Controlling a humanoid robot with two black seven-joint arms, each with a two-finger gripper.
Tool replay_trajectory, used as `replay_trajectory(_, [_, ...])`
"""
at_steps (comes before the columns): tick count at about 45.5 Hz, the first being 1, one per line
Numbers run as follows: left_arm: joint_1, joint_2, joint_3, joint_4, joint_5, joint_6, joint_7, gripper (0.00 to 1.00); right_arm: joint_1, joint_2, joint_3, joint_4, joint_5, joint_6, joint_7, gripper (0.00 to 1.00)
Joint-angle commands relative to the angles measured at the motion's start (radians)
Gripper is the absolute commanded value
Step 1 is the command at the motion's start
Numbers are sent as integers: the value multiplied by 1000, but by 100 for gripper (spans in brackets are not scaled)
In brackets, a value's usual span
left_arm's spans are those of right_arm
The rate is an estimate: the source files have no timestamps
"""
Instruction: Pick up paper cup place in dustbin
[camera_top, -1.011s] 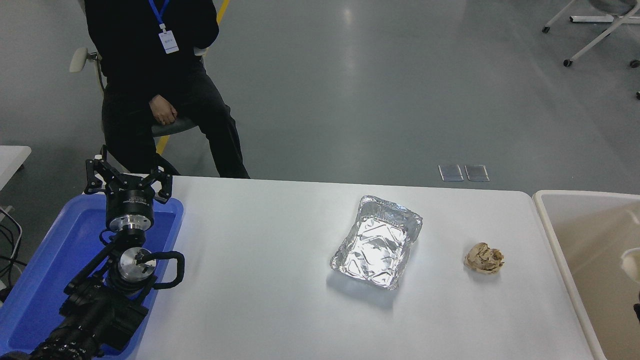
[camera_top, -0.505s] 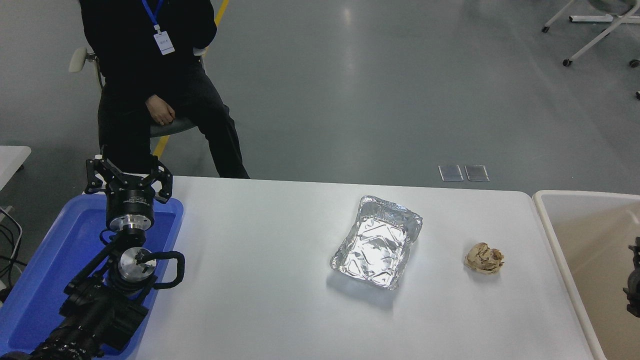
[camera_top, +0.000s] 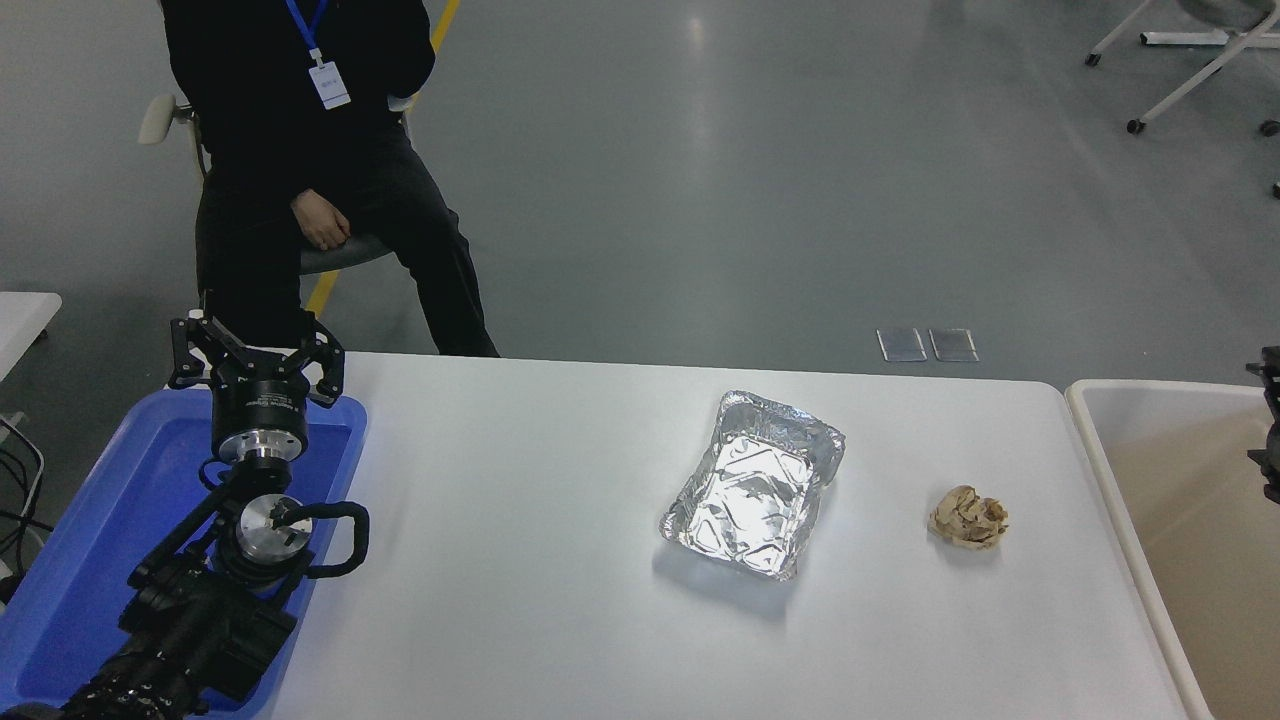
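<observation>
The beige-white dustbin (camera_top: 1150, 387) stands at the table's right end, only partly in the picture. The paper cup does not show anywhere in view. Only a black sliver of my right gripper (camera_top: 1270, 425) shows at the right edge, above the dustbin's far part, and its fingers are cut off by the picture's edge. My left gripper (camera_top: 255, 352) is parked open and empty over the far end of the blue tray (camera_top: 110, 520) at the lower left.
A foil tray (camera_top: 755, 485) lies in the middle of the white table (camera_top: 520, 560). A crumpled brown paper ball (camera_top: 968, 516) lies to its right, near the dustbin. A person in black (camera_top: 310, 190) sits at the far left side.
The right gripper has risen along the right edge, from low over the dustbin to higher and farther. A whitish round thing seen in the bin one second ago no longer shows.
</observation>
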Motion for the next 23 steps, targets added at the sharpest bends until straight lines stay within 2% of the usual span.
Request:
replay_trajectory(1, [0, 0, 0, 0, 2, 0, 0, 99, 186, -134, -56, 338, -203, -16, 0, 100])
replay_trajectory(5, [0, 0, 0, 0, 0, 0, 0, 99, 236, -181, -62, 465, -264, -17, 1, 100])
replay_trajectory(13, [0, 0, 0, 0, 2, 0, 0, 99, 394, -308, -206, 807, -286, -20, 7, 100])
replay_trajectory(23, [0, 0, 0, 0, 2, 0, 0, 99, 646, -309, -499, 995, -342, -66, 11, 100])
